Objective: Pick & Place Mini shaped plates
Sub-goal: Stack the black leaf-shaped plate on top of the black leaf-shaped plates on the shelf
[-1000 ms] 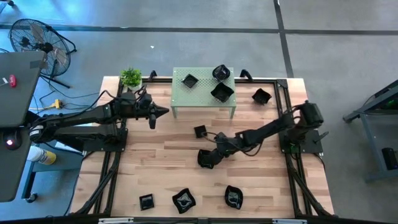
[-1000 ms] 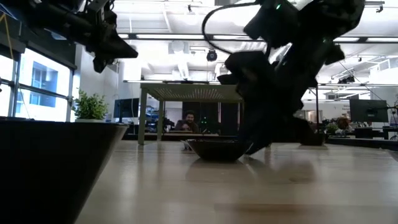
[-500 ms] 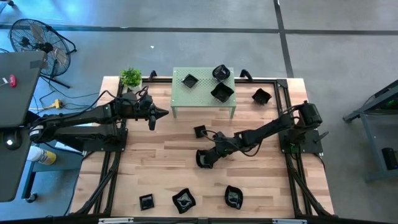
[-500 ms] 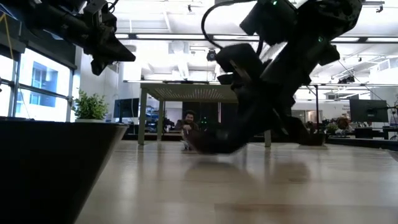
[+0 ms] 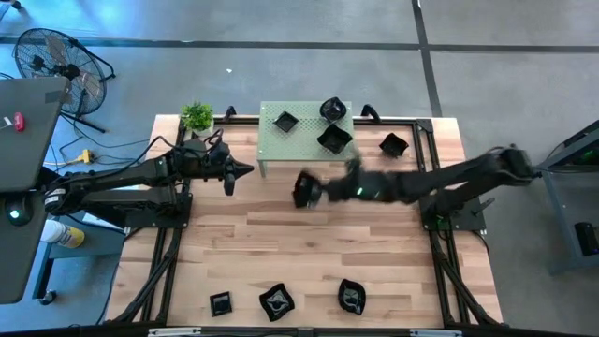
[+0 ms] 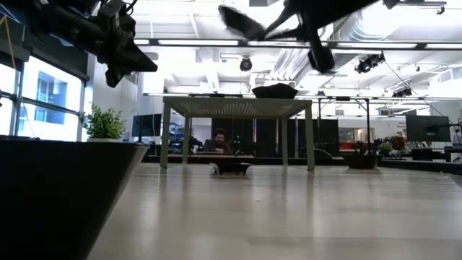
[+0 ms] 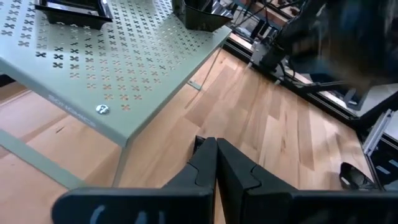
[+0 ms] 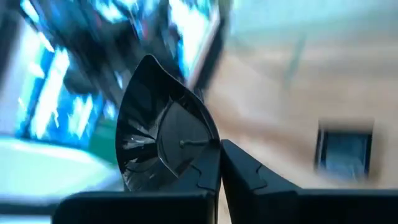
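My right pincer [image 5: 304,190] is clamped on the rim of one little black plate [image 8: 163,138], carrying it in the air near the green stand [image 5: 307,140], where three plates already sit. I only hold a thin edge, so the plate could slip out or bump the stand and fall. My left pincer [image 7: 216,163] waits, pressed together. I can't read any writing.
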